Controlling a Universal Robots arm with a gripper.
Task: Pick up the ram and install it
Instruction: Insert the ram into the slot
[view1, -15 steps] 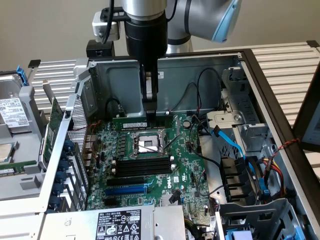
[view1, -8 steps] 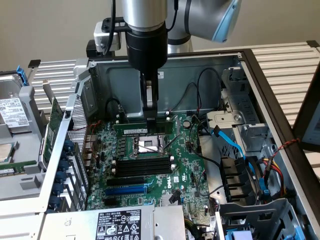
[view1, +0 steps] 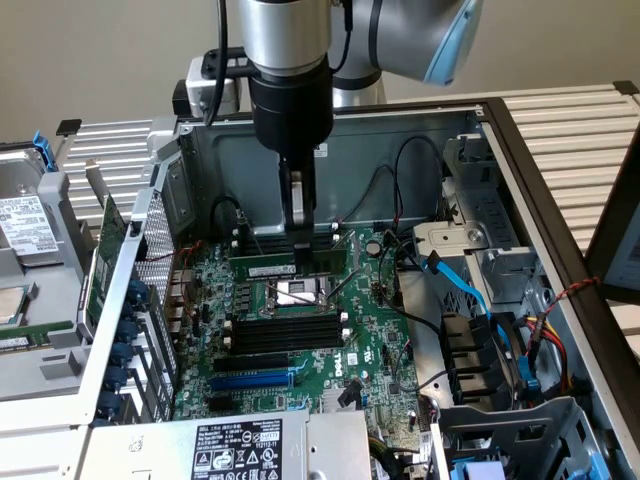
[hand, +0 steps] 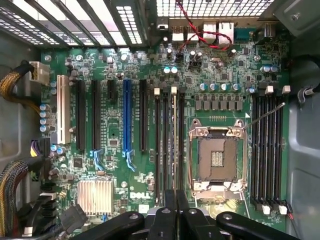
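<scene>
The gripper (view1: 298, 245) reaches down into the open computer case (view1: 330, 150), its fingers clenched on the top edge of the ram (view1: 262, 268). The ram hangs in the air above the bank of black slots (view1: 275, 335) between the CPU socket and the blue slot. It is not yet seated.

The stick looks light, thin and stiff, and probably fragile. It would likely flex or crack under sideways force, and its chips and contact edge are best left untouched. The bare top edge near the middle seems the sound place to grip, so that any downward push spreads evenly along the slot.

The case holds the motherboard (view1: 375, 345), which covers its floor. Blue cables (view1: 455, 280) run along the exterior view's right, and a labelled power supply (view1: 240, 450) sits at the near edge. The socket looks uncovered, with no cooler over it.
</scene>
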